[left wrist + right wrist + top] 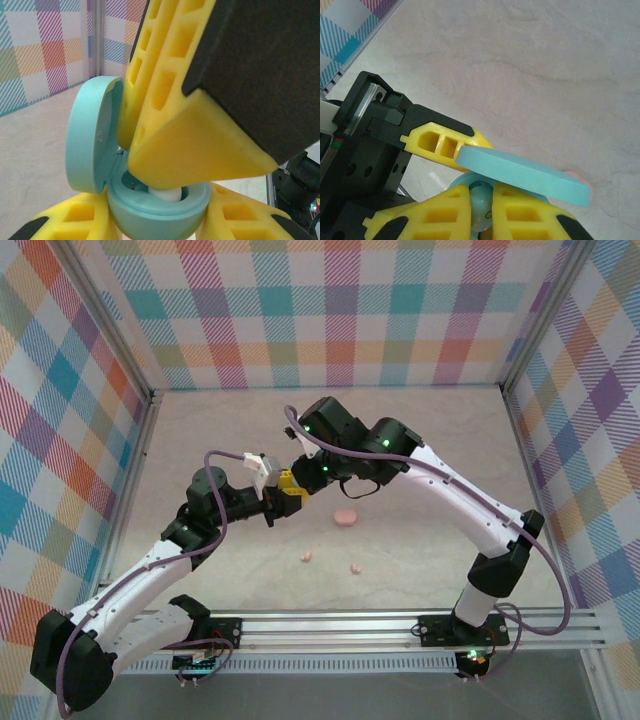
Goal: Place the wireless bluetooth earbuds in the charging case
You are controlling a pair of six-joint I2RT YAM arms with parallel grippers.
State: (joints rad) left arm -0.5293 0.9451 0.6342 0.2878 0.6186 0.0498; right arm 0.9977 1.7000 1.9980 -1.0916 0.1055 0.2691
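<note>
Right fingers are sitting closest to their wrist camera, and they are pinching one light blue earbud between the tips. Directly under it the left fingers are clamping the blue case at its base and holding it above the counter. Its lid is standing open at one side, so the bud is hanging just at the wells. How its long axis is lying I cannot tell. The coming move is, I judge, a short push down. Room is tight: the lid and the left fingers are crowding the right tips. Two pink earbuds and the pink case are lying on open counter nearer the bases.
</note>
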